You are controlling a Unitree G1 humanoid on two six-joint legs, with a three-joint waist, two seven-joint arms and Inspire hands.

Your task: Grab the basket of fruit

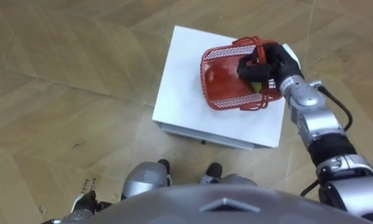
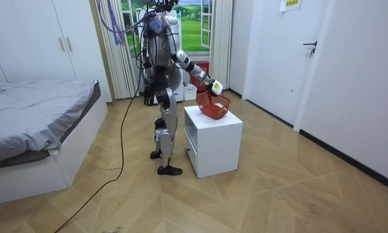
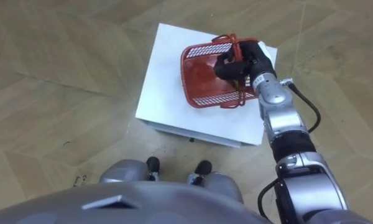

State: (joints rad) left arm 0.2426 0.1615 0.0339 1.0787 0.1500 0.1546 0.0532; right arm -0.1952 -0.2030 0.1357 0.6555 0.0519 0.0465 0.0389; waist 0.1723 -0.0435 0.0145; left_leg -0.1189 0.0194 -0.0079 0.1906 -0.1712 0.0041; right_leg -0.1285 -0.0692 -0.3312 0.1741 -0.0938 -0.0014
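A red wire fruit basket hangs tilted over the right part of a white cabinet top. My right hand is shut on the basket's handles at its right rim. Something yellow-green shows inside the basket under the fingers. In the room view the basket hangs tipped from that hand, its low edge near the cabinet top. My left hand shows at the lower left, down by my side.
I stand right in front of the small white cabinet on a herringbone wood floor. A bed lies at the room view's left, wardrobes and curtains behind me, and a white wall with a door at the room view's right.
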